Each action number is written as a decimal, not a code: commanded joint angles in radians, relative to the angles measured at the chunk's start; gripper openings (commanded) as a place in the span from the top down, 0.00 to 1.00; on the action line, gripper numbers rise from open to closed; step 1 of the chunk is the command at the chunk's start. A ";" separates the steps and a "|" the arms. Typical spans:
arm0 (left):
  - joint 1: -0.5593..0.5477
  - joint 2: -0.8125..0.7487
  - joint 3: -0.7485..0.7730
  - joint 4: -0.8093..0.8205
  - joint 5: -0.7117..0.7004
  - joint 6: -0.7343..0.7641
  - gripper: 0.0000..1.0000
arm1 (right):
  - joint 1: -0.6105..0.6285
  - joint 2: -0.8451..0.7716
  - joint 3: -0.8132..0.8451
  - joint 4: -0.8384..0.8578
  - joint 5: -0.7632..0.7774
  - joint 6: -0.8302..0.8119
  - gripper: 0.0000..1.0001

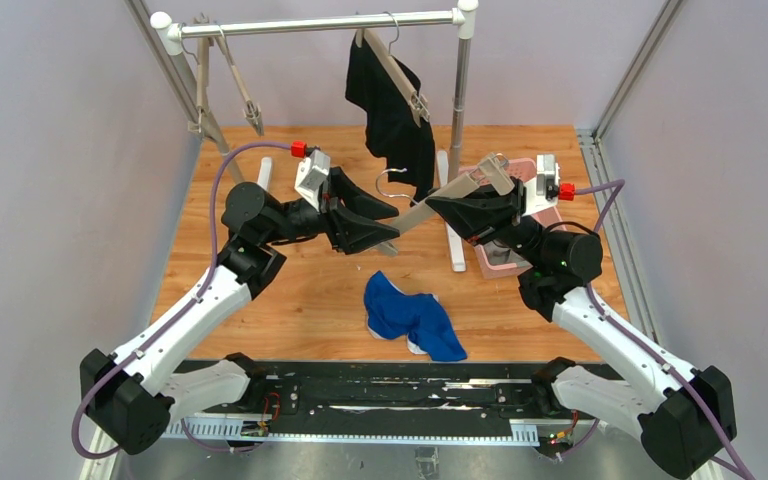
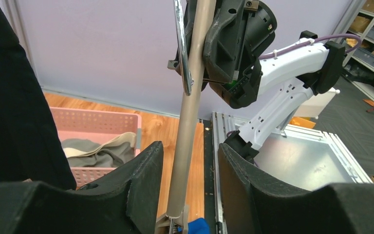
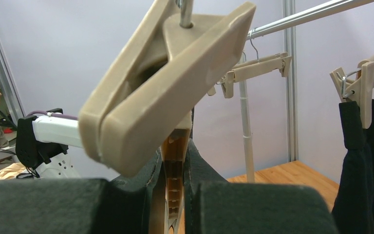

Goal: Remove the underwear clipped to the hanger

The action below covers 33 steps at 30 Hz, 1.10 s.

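Note:
My right gripper (image 1: 438, 208) (image 3: 175, 156) is shut on a beige clip hanger (image 1: 416, 214) (image 3: 174, 168), held off the rail over the table. One of its clips (image 3: 165, 83) looms close in the right wrist view. My left gripper (image 1: 392, 226) (image 2: 190, 156) stands open astride the hanger's bar (image 2: 187, 122), just above the end clip. Blue underwear (image 1: 412, 316) lies loose on the table below. Black underwear (image 1: 392, 110) (image 3: 360, 165) hangs clipped to another hanger on the rail. Grey underwear (image 2: 95, 152) lies in the pink basket (image 2: 97, 119).
An empty clip hanger (image 1: 232, 88) hangs at the rail's left end. The rack's white upright (image 1: 458, 150) stands between the arms, its foot on the wooden table (image 1: 290, 300). The pink basket (image 1: 495, 262) sits under the right arm.

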 commanded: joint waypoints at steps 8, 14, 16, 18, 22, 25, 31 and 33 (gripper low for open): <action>-0.003 0.030 -0.018 0.031 0.008 -0.014 0.49 | 0.007 -0.005 0.032 0.062 -0.003 0.004 0.99; -0.003 0.053 -0.025 0.031 0.024 -0.018 0.56 | 0.007 0.011 0.046 0.078 -0.007 0.015 0.99; -0.003 0.053 -0.030 0.031 0.021 -0.012 0.68 | 0.007 0.016 0.049 0.085 -0.007 0.021 0.99; -0.003 0.054 -0.032 0.031 0.021 -0.010 0.84 | 0.007 0.022 0.048 0.094 -0.007 0.026 1.00; -0.003 0.057 -0.025 0.031 0.036 -0.027 1.00 | 0.007 0.027 0.046 0.097 -0.013 0.031 1.00; -0.003 0.036 -0.019 0.033 0.046 -0.049 1.00 | 0.007 0.022 0.039 0.070 -0.003 0.028 0.97; -0.003 -0.057 0.012 -0.096 -0.031 -0.031 1.00 | 0.007 -0.001 -0.007 0.021 0.033 0.001 0.41; -0.003 -0.083 0.035 -0.171 -0.051 -0.006 1.00 | 0.007 -0.013 -0.017 -0.008 0.031 -0.020 0.37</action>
